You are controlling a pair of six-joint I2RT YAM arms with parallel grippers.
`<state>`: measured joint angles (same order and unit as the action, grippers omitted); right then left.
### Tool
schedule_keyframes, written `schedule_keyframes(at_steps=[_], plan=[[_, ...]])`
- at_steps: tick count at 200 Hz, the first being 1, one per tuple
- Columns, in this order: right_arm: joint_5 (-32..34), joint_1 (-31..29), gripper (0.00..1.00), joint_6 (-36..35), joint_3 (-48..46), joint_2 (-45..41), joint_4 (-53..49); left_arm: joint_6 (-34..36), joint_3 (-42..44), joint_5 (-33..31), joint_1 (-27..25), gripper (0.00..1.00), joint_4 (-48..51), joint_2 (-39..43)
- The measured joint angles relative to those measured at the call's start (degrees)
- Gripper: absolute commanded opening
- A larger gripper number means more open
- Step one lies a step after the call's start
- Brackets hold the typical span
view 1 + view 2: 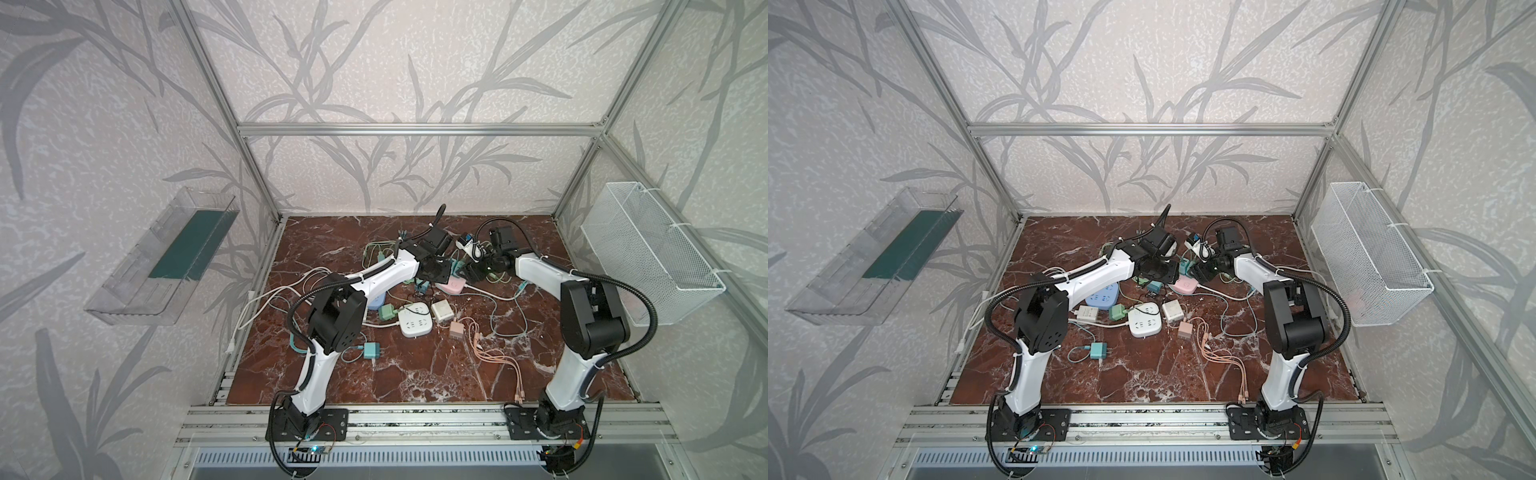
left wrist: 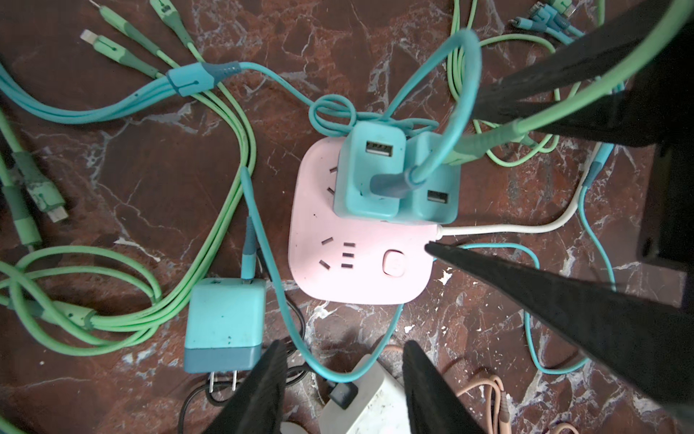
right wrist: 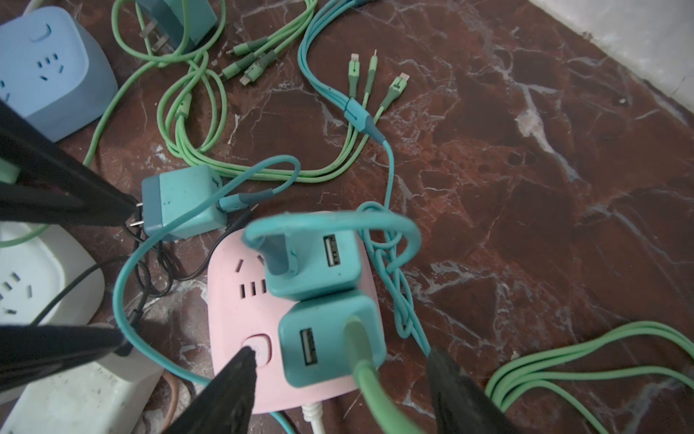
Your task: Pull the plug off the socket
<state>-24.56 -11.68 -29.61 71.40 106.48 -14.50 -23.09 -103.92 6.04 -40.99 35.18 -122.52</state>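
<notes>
— Two teal plugs [image 3: 319,278] stand in the pink socket [image 3: 225,319] on the desk [image 3: 488,188]. Where are the right fingers [image 3: 229,390]?
— Spread apart, astride the green-cabled plug [image 3: 326,323], not clamping. Left fingers [image 2: 263,387] gape near the socket, empty.

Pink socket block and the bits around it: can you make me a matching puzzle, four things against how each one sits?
1 pink socket block
2 teal charger with green cable
3 loose teal charger
4 white wire basket

A lying on the marble, prongs bare
B hung on a side wall
C plugged into a socket block
D carries two chargers

Pairs: 1-D, 2-C, 3-A, 4-B
</notes>
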Motion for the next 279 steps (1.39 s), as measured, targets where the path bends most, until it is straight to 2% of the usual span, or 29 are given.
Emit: schedule_keyframes(at_steps=[38,103,222,279], plan=[[-0.2,0.0,0.71,-3.2,2.3,1.6,-2.7,0.6,-4.0,-0.2,0.0,0.52,0.8,-2.7],[0.2,-0.5,0.68,-5.9,4.7,4.5,-5.8,1.7,-4.1,-0.6,-0.4,0.51,0.8,-4.4],[3.6,-1.9,0.65,-5.6,6.7,6.9,-7.9,2.1,-4.3,-2.2,-0.5,0.48,0.9,-8.4],[3.6,-2.2,0.60,-5.3,6.9,7.6,-7.8,1.6,-4.1,-2.0,-0.4,0.47,0.2,-8.7]])
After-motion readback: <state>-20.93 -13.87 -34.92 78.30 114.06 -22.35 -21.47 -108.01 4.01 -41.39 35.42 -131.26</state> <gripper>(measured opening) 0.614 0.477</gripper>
